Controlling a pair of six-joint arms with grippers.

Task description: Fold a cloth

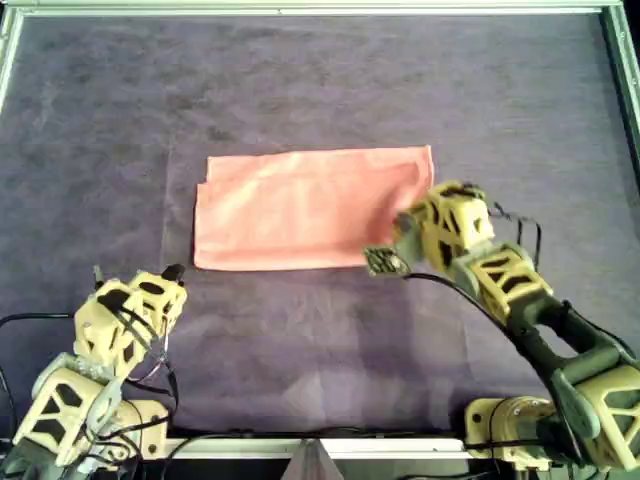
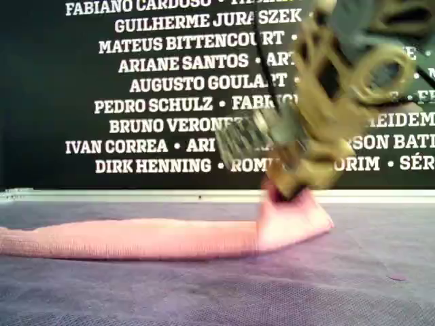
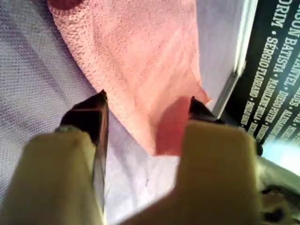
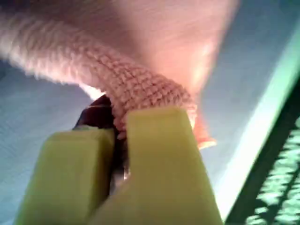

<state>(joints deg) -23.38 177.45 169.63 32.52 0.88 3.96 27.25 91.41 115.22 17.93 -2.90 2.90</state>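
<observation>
The salmon-pink cloth (image 1: 300,205) lies as a wide rectangle on the dark purple mat (image 1: 300,80). My second gripper (image 1: 405,230) is at the cloth's edge on the overhead view's right. It is shut on a bunched fold of cloth (image 4: 140,79). In the exterior view the second gripper (image 2: 282,193) holds that end of the cloth (image 2: 136,238) slightly raised. My first gripper (image 1: 137,275) is open and empty near the cloth's corner at the overhead view's lower left. In the first wrist view, a cloth corner (image 3: 140,61) points toward the open first gripper (image 3: 147,105).
A pale metal rail (image 1: 300,8) frames the mat at its far edge and sides. A black banner (image 2: 170,102) with white names stands behind the far rail. Cables hang by both arm bases near the front edge.
</observation>
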